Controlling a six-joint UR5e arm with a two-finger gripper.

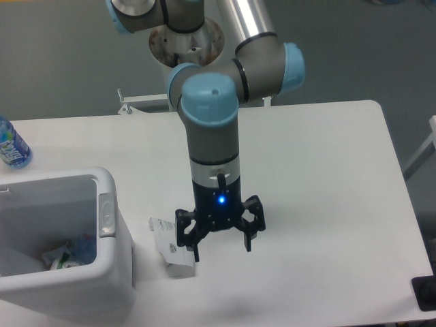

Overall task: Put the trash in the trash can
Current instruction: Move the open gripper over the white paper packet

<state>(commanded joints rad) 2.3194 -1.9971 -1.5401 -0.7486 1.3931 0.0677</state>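
The trash can [117, 267], a white bin with a grey latch [105, 214], stands at the table's front left. In its bottom lies a clear plastic bottle [65, 257], partly hidden by the bin wall. A flattened white paper packet with black print [165, 243] lies on the table just right of the bin. My gripper [222, 253] points down beside the packet, open, with nothing between its fingers. Its left fingertip [195, 256] is at the packet's right edge; I cannot tell whether it touches.
A blue-labelled water bottle [11, 145] lies at the far left edge of the white table [327, 197]. A black object [425, 293] sits at the front right corner. Metal brackets [129, 103] stand along the back edge.
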